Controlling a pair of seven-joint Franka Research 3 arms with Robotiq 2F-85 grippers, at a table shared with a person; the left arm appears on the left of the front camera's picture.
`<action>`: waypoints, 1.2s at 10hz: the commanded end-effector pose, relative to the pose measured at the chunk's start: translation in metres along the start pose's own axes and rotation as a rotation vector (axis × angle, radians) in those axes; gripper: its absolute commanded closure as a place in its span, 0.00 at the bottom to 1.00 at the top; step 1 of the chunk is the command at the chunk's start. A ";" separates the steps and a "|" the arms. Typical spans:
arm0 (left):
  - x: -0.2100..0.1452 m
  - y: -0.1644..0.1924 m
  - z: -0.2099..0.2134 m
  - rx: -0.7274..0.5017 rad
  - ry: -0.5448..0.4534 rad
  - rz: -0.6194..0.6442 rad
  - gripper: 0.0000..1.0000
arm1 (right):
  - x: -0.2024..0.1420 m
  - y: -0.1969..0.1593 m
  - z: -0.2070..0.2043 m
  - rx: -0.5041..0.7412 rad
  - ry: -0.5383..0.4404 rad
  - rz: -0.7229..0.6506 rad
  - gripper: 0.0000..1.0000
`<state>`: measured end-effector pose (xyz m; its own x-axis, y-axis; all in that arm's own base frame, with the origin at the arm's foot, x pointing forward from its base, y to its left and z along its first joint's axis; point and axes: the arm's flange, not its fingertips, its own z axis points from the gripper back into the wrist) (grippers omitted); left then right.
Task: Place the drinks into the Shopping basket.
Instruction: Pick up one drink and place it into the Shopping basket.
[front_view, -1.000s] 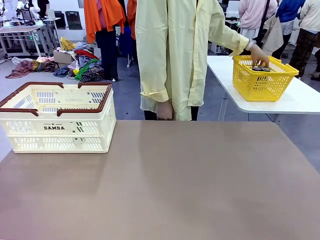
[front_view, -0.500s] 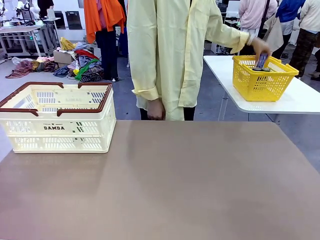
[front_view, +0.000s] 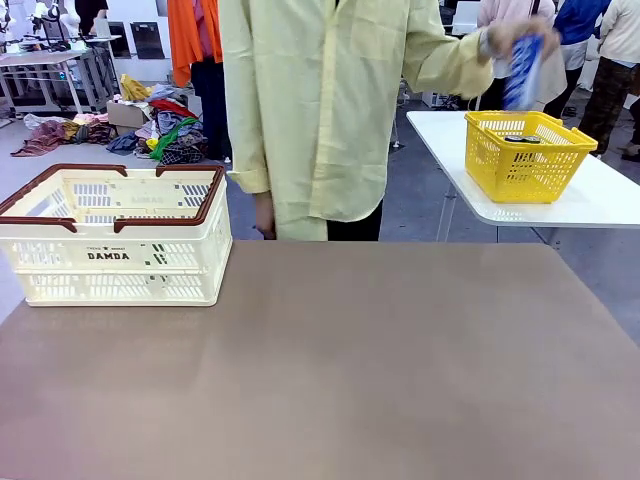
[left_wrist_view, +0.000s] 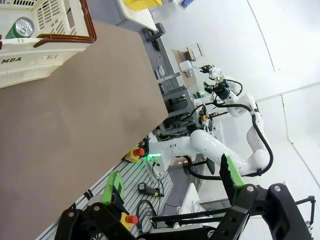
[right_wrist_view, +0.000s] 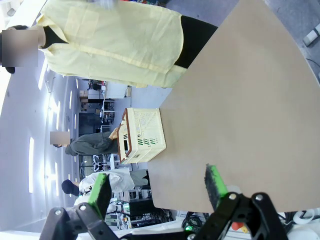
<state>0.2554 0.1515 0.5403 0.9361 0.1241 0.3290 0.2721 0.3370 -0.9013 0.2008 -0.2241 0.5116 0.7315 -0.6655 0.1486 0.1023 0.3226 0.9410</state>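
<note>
The Shopping basket (front_view: 115, 235), cream-white with dark red-brown rim handles, stands at the brown table's far left. In the left wrist view the Shopping basket (left_wrist_view: 30, 55) holds one green drink can (left_wrist_view: 23, 26) with a silver top. A person in a pale yellow shirt stands at the far side, one hand raised with a blue-and-white drink can (front_view: 522, 60) above a yellow mesh basket (front_view: 525, 155). My left gripper (left_wrist_view: 170, 180) is open and empty, off the table's edge. My right gripper (right_wrist_view: 157, 189) is open and empty too, well back from the Shopping basket (right_wrist_view: 142, 135).
The yellow mesh basket sits on a separate white table (front_view: 590, 205) at the far right, with more items in it. The brown table (front_view: 350, 350) is bare across its middle and right. Other people and piles of clothes are in the background.
The person's hand has lifted a blue-and-white can up out of the yellow mesh basket, and the person has shifted to picture left. The Shopping basket has not moved.
</note>
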 end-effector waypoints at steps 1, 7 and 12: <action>-0.001 0.000 -0.001 -0.017 -0.006 -0.022 0.00 | 0.001 0.002 0.001 0.019 -0.002 0.015 0.00; -0.001 0.000 -0.001 -0.017 -0.006 -0.022 0.00 | 0.001 0.002 0.001 0.019 -0.002 0.015 0.00; -0.001 0.000 -0.001 -0.017 -0.006 -0.022 0.00 | 0.001 0.002 0.001 0.019 -0.002 0.015 0.00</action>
<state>0.2553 0.1516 0.5403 0.9358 0.1241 0.3298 0.2728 0.3375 -0.9009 0.2008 -0.2241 0.5116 0.7315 -0.6655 0.1486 0.1023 0.3226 0.9410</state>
